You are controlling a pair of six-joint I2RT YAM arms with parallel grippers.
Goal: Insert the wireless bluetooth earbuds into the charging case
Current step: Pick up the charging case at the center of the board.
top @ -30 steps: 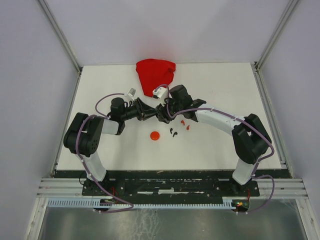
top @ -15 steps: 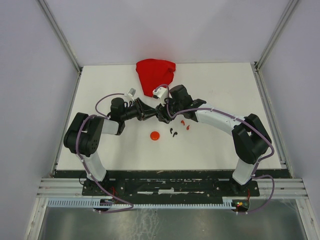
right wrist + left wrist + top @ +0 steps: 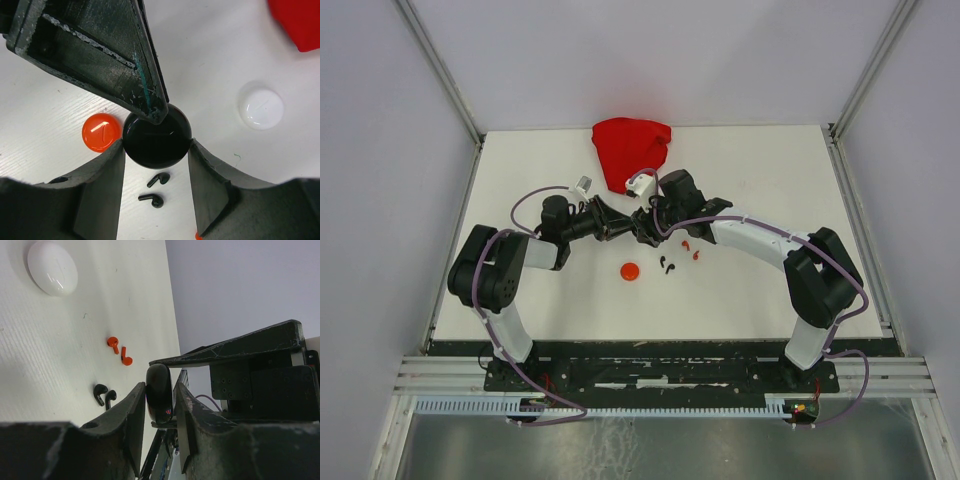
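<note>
A round black charging case is held above the table by both grippers, and its lid looks closed. My right gripper is shut on its rim. My left gripper is shut on its flat faces, and there the case shows edge-on. The grippers meet at mid table. Two black earbuds lie on the table just below the case and also show in the top view. Two red earbuds lie beside them. White earbuds are out of view.
A round red case lies left of the black earbuds. A round white case lies farther back and also shows in the left wrist view. A red cloth lies at the table's far edge.
</note>
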